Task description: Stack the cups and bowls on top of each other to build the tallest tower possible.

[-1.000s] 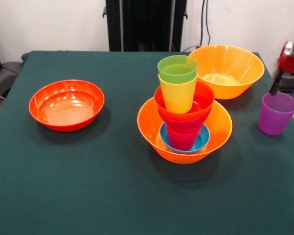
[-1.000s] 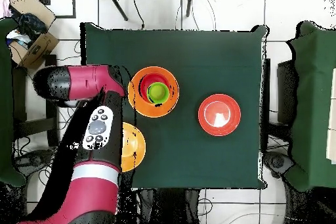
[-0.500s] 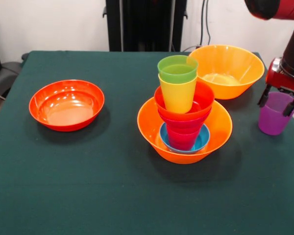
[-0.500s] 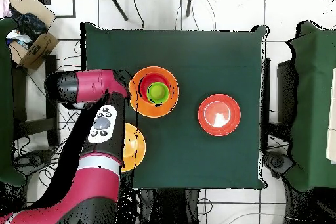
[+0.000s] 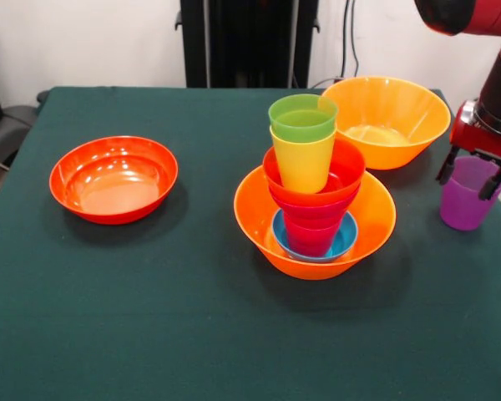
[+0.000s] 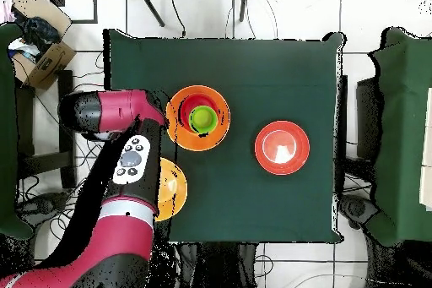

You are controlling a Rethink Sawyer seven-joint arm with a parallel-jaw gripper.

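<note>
We saw the pincer (image 5: 468, 171) spread open around the purple cup (image 5: 469, 194) at the surface's (image 5: 150, 292) edge; beside it the tower (image 5: 314, 196) rose glossy, green cup (image 5: 302, 118) topmost.

Front view: close, angled down across the table (image 5: 108, 334), facing the robot's side.
Overhead view: high, straight down, whole table (image 6: 253, 209) in frame.
Shared: the table, stack (image 5: 313, 200) (image 6: 198, 117), arm (image 5: 484, 83) (image 6: 126, 175).

Worktop (image 5: 150, 317) layout, front view

Tower (image 5: 315, 209) at centre; shallow bowl (image 5: 113, 178) left; large bowl (image 5: 386, 119) behind-right; lone cup (image 5: 469, 194) far right, under the pincer (image 5: 469, 171).
</note>
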